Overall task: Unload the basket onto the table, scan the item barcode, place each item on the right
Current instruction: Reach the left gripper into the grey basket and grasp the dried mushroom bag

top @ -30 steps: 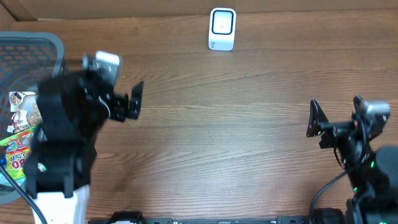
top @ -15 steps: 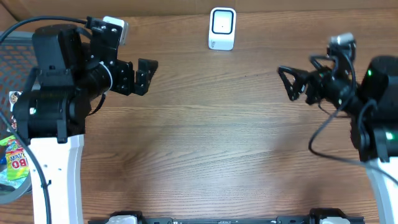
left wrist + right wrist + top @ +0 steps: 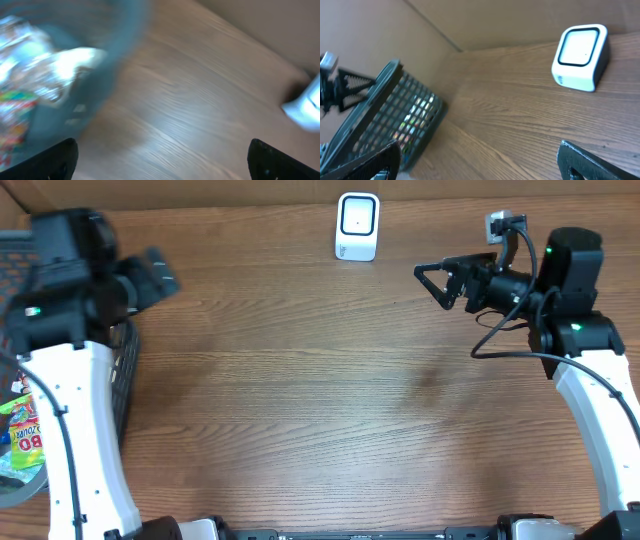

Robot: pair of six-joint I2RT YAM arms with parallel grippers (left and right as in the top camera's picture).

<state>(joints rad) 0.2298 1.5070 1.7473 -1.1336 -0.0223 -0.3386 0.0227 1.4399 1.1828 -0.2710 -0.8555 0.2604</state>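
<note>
**Hovering Wide Above the Wood, With the Packets Lying in the Basket**

A brown wood-grain tabletop (image 3: 320, 410) fills the overhead view, its grain running left to right with a soft sheen. Along its far edge stands a plain tan panel (image 3: 485, 20), matte and flat, meeting the wood in a straight seam.

Two arms with white lower links and black upper housings reach in from the near corners. The left end effector (image 3: 150, 275) is motion-blurred near the far left corner. In its wrist view the dark fingertips (image 3: 55, 160) sit at opposite bottom corners, spread wide, with nothing between them. The right end effector (image 3: 435, 282) is raised at the far right, pointing left. Its black fingers are also wide apart and empty, with a loop of cable trailing behind.

A grey plastic mesh basket (image 3: 395, 115) with a solid rim stands at the tabletop's left edge. Inside it lie the colourful, glossy snack packets (image 3: 22, 425), crinkled and foil-bright. Their barcodes cannot be made out.

A small white rounded scanner with a dark-framed window (image 3: 357, 225) stands upright at the far centre, well apart from the basket.
</note>
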